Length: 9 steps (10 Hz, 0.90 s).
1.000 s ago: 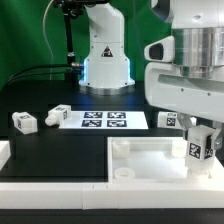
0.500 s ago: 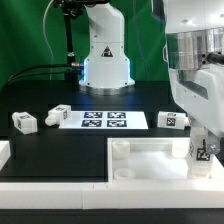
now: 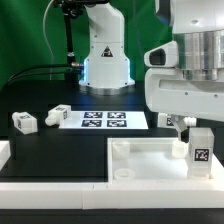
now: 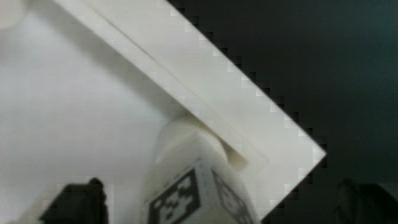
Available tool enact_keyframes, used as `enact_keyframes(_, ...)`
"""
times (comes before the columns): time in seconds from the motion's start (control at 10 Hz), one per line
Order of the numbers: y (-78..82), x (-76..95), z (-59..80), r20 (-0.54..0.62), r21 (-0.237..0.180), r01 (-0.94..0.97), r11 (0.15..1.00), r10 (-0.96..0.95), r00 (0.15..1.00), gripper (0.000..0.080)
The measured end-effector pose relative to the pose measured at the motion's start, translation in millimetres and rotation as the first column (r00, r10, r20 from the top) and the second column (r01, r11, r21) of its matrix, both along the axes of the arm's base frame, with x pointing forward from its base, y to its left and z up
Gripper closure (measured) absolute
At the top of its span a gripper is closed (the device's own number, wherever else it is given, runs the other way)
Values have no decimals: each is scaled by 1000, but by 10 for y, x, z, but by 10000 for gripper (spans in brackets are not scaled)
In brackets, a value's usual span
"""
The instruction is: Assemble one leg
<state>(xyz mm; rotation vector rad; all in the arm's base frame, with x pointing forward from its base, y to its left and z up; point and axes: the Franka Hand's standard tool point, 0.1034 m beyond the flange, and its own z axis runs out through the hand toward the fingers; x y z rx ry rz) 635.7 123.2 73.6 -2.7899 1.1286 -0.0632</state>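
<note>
Now, toward the desk's front edge at the exterior view's right, the leg (image 3: 200, 150) stands upright at a corner of the white panel (image 3: 150, 152). The gripper (image 4: 222, 203) hangs straight above, fingers spread to either side, not touching it.

The gripper (image 4: 221, 203) appears in the wrist view only as two dark fingertips (image 4: 79, 201), both cut off by the picture's edge and blurred. The leg (image 4: 192, 192) between them is cut off too, and its tag is smeared beyond reading. The white panel (image 4: 89, 100) under it is soft and runs out of frame.

In the exterior view the arm's wrist housing (image 3: 185, 85) is cropped above and at the exterior view's right. It hides the worktop's back corner on that side and part of another block (image 3: 172, 121). A white piece (image 3: 4, 152) at the front corner on the exterior view's left is cut off.
</note>
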Motion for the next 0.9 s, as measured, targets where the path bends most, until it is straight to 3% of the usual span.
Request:
enact_keyframes(0.2,-56,13,4,17,-31,-216,976,217,976,151)
enact_keyframes(0.3,-163,66,33,24,-75,-419,905,422,906,150)
enact_keyframes(0.4,-200,99,51,28,-97,-501,860,505,862,150)
enact_keyframes(0.6,-175,85,41,25,-91,-467,879,471,882,150)
enact_keyframes(0.8,-175,85,41,25,-86,-429,899,433,901,403)
enact_keyframes(0.9,-169,84,40,23,-74,-345,936,348,937,403)
